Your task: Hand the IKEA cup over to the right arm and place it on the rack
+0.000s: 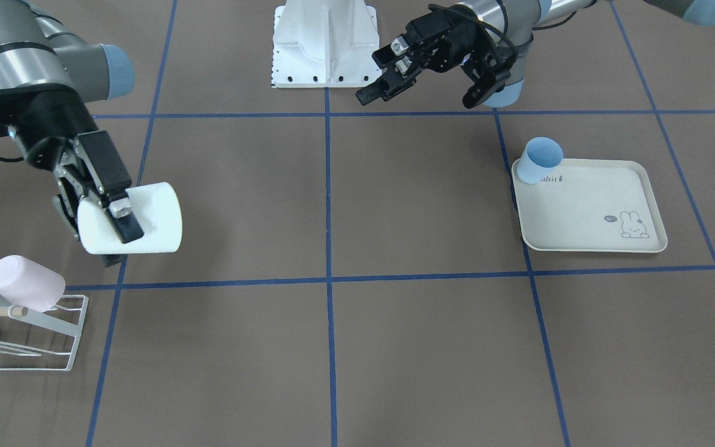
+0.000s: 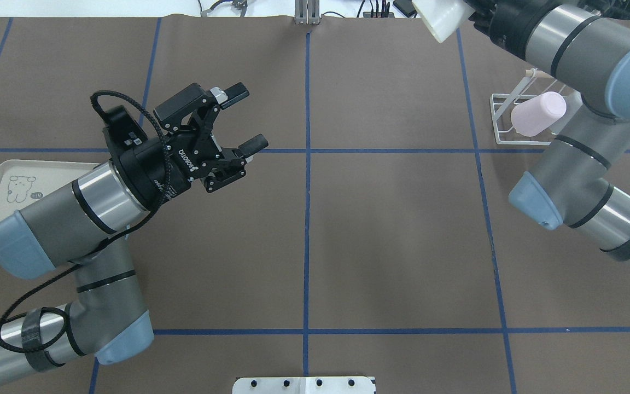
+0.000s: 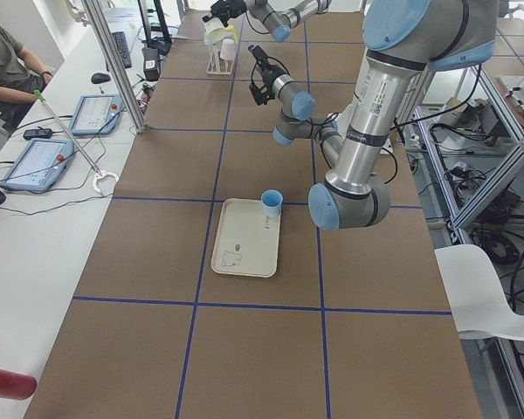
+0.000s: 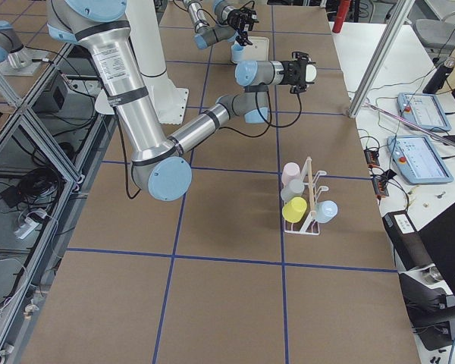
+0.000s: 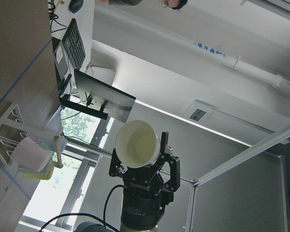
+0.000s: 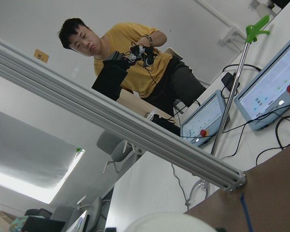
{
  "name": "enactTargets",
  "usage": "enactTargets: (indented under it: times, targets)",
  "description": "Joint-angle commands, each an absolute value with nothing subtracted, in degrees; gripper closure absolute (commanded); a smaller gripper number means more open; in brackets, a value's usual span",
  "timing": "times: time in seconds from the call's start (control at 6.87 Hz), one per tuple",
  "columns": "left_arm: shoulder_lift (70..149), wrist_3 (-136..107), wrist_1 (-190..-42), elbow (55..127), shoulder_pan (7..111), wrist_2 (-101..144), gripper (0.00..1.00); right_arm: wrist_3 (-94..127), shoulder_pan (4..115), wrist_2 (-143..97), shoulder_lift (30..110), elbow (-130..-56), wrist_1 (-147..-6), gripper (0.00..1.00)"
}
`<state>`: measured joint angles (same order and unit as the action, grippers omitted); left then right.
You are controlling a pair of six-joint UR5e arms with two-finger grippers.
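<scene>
Right claw (image 1: 116, 242) grasping white cup (image 1: 152, 214) near rack (image 1: 78, 333), left claw (image 2: 245, 119) hanging released, bearing "ROBOTIQ" lettering, tray (image 1: 581, 211) showing "abit"

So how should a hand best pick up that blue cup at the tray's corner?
By its rim, from straight above. The blue cup stands upright, mouth open, at the corner of the tray, so one finger could probably slip inside and one stay outside. The tray's raised edge would likely hamper a low sideways approach.

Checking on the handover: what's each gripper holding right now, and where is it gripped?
Right gripper holds the white cup, jaws clamped across its side wall. Left gripper is open and empty.
</scene>
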<state>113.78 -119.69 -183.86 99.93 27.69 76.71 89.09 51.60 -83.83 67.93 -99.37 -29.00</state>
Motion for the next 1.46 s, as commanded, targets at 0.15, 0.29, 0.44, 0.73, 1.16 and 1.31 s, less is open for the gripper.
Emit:
enactTargets:
  times: [0.15, 0.29, 0.44, 0.73, 1.16, 1.31]
  targets:
    - [107.7, -109.7, -169.8, 106.8, 35.0, 88.7, 0.00, 70.5, 58.0, -83.6, 72.1, -99.5, -41.3, 1.00]
    - [104.7, -106.6, -167.5, 108.3, 36.7, 91.6, 0.00, 62.7, 59.4, -83.6, 74.2, -99.2, -41.8, 1.00]
    - [101.5, -102.2, -163.0, 110.9, 39.3, 95.5, 0.00, 55.9, 61.2, -83.1, 75.9, -98.6, -42.0, 1.00]
    - [96.3, -96.4, -158.1, 114.3, 42.3, 100.9, 0.00, 46.1, 62.0, -80.9, 79.4, -98.2, -42.6, 1.00]
    - [90.0, -88.4, -158.0, 114.7, 49.1, 109.6, 0.00, 41.5, 64.1, -80.9, 77.0, -90.1, -41.8, 1.00]
    - [89.7, -88.2, -158.1, 114.7, 49.7, 110.4, 0.00, 41.6, 64.2, -80.9, 75.1, -87.7, -41.7, 1.00]
